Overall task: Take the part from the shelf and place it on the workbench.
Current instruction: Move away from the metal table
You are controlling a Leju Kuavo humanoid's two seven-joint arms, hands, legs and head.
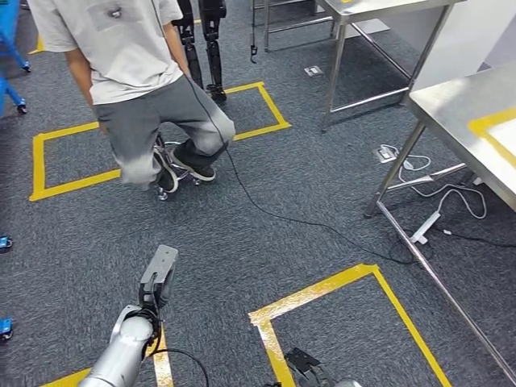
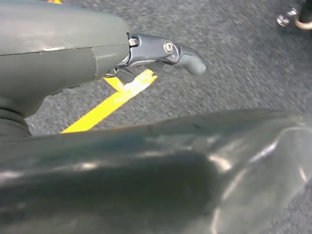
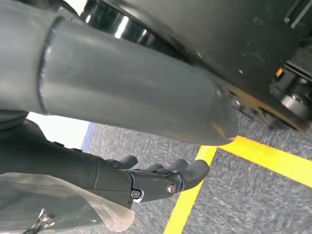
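Note:
My left arm (image 1: 125,351) hangs low at the bottom left of the head view. The left hand (image 2: 110,53) shows a thick grey thumb and dark fingers (image 2: 184,57) stretched out straight over the carpet, with nothing in them. My right hand (image 1: 306,367) is at the bottom edge of the head view. In the right wrist view its dark fingers (image 3: 162,178) lie apart from the thumb (image 3: 121,90), with bare floor between them. A clear film (image 3: 77,209) lies against the outer side of that hand. The steel workbench (image 1: 453,109) stands at the right.
A person (image 1: 131,72) crouches on a small wheeled stool (image 1: 173,173) ahead on the left. Yellow tape rectangles (image 1: 322,290) mark the grey carpet. A second steel table (image 1: 371,12) stands further back. Cables and a power strip (image 1: 426,226) lie under the workbench.

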